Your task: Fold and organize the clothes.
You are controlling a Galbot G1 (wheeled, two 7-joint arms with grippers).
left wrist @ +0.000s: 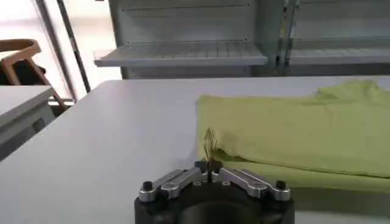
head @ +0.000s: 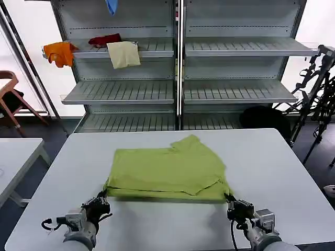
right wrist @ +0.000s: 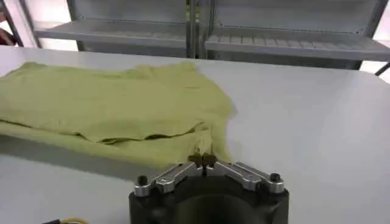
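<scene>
Shelving (head: 178, 89) standing behind the work area, carrying an orange garment (head: 60, 53) and a cream cloth (head: 123, 54) on an upper shelf; not part of the job.

White bench (head: 282, 162) spreading in front of the robot, bearing the T-shirt (head: 167, 170) near its middle.

Lying with its near edge lifted off the table, already doubled over: lime-green, an upper layer resting on a lower one, a sleeve or collar fold poking toward the far edge. Near hem facing the robot, both near corners within reach of the arms.

Left tool (head: 101, 200) pinching the near-left corner of the shirt, jaws closed on a small peak of fabric, as seen from the left wrist (left wrist: 209, 159).

Right tool (head: 234, 205) gripping the near-right corner likewise, jaws narrow around a tuck of cloth (right wrist: 203, 157).

Holding both corners at once probably to draw the shirt toward the robot and lay it down flat. Likely risk: catching a single layer only, leaving the lower one behind.
</scene>
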